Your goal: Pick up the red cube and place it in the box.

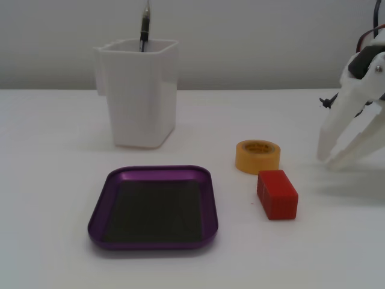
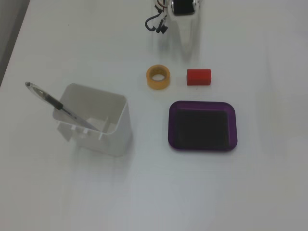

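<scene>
Desk point(image 1: 54, 180) white, carrying four things. The red cube point(image 1: 277, 194) lies flat on it near the middle, just beside a yellow tape roll point(image 1: 257, 156) and close to the purple box point(image 1: 154, 207), touching neither; the box holds nothing. A white cup point(image 2: 96, 119) with a pen point(image 2: 57, 104) stands nearer one side edge. The end effector point(image 1: 328, 162) hangs near the desk's edge, apart from the cube, its white fingers spread and empty.
</scene>
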